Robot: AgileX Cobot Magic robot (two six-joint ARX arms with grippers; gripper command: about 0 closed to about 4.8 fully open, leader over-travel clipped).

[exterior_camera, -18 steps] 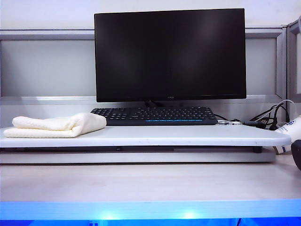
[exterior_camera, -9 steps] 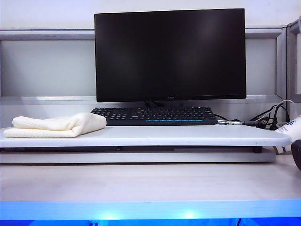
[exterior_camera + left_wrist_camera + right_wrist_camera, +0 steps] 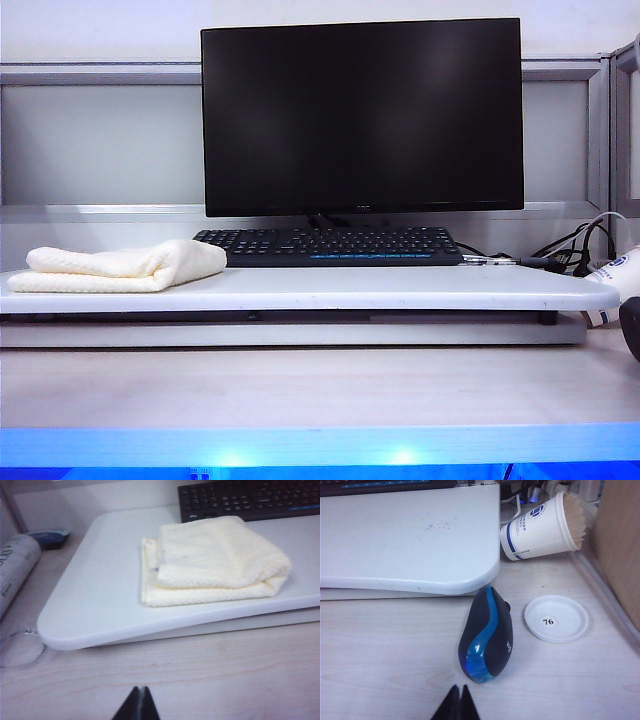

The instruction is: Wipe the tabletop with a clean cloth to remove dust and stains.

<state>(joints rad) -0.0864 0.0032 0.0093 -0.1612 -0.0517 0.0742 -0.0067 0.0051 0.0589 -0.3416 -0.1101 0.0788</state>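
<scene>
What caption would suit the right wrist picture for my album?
Right pincer shut above the desk, near a blue-black mouse, a tipped paper cup and the speckled white tabletop.

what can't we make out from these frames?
- Cloth underside and the tabletop beneath it: hidden by the cloth, both views.
- Left gripper and right gripper: only the shut jaws' tips show, cut off by each wrist view's edge; absent from the exterior view.
- Paper cup contents: only the part sticking out shows.
- Dark specks on the tabletop: too small to identify.
</scene>
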